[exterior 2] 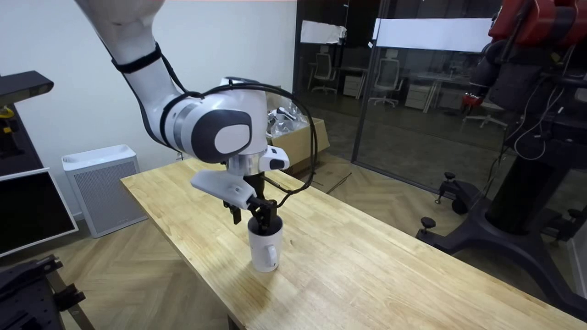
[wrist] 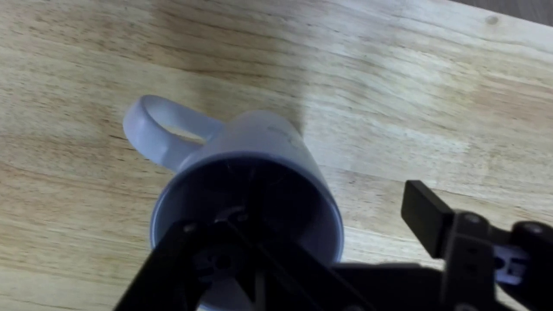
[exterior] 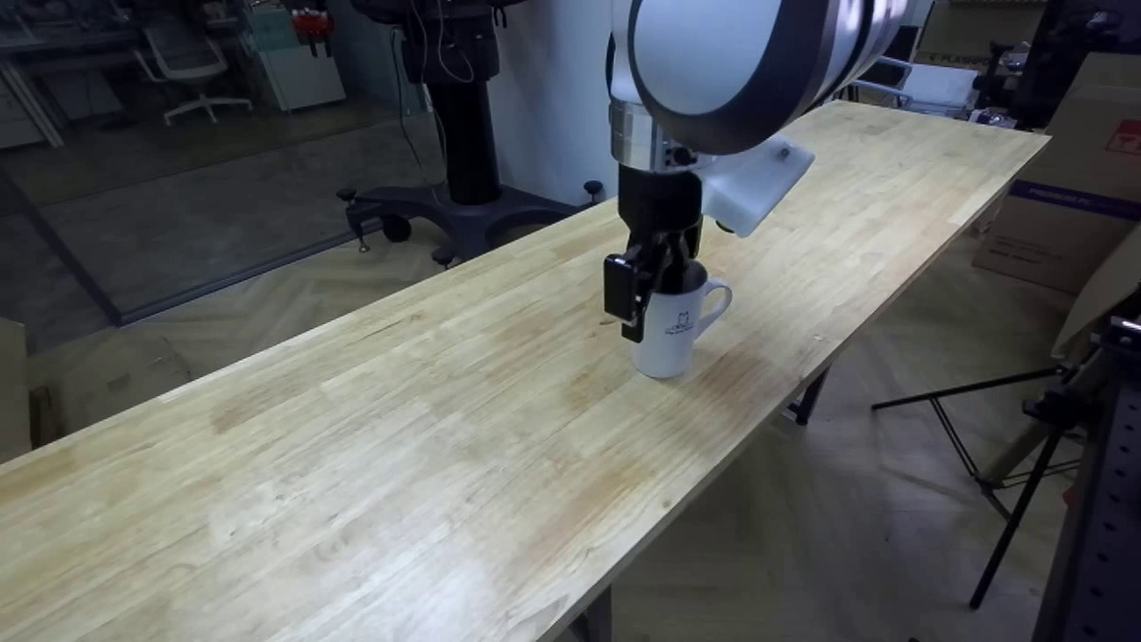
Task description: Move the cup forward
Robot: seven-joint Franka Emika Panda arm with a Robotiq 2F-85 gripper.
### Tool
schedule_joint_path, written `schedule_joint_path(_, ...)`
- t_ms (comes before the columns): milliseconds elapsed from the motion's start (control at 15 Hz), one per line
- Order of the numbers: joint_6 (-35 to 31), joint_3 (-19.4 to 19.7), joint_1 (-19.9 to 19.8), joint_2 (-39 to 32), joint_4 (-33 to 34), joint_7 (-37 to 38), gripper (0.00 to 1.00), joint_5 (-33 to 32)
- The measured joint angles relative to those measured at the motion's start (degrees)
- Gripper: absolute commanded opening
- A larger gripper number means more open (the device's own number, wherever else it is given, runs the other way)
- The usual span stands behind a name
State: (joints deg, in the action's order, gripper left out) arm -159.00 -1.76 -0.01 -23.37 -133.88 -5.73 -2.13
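Observation:
The cup (exterior: 661,348) is a white mug with a loop handle, a small printed logo and a dark inside. It stands upright on the wooden table, and also shows in an exterior view (exterior 2: 262,252) and the wrist view (wrist: 263,134). My gripper (exterior: 658,308) is over the cup with its fingers apart, as an exterior view (exterior 2: 250,221) shows too. In the wrist view the gripper (wrist: 341,207) has one finger inside the mouth and the other outside, with a gap between that outer finger and the wall. The inner fingertip is lost in the dark inside.
The long wooden table (exterior: 401,428) has its near edge a short way from the cup. A black wheeled stand (exterior: 468,160) is beyond the far long edge. A black tripod (exterior: 1025,481) and cardboard boxes (exterior: 1061,205) stand on the floor. An air purifier (exterior 2: 110,192) is by the wall.

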Motion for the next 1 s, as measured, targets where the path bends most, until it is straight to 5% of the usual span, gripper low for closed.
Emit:
schedule_joint_path(533,-3.0,0.1,0.0,-0.5,0.1,-1.2,0.01,-0.3)
schedule_joint_path(600,-3.3,0.1,0.0,-0.5,0.1,-1.4,0.0,-0.5)
schedule_joint_path(667,-3.4,0.2,0.0,-0.5,0.1,-1.7,0.11,-0.8)
schedule_joint_path(1000,-3.6,0.2,-0.1,-0.5,0.1,-2.5,0.11,-1.3)
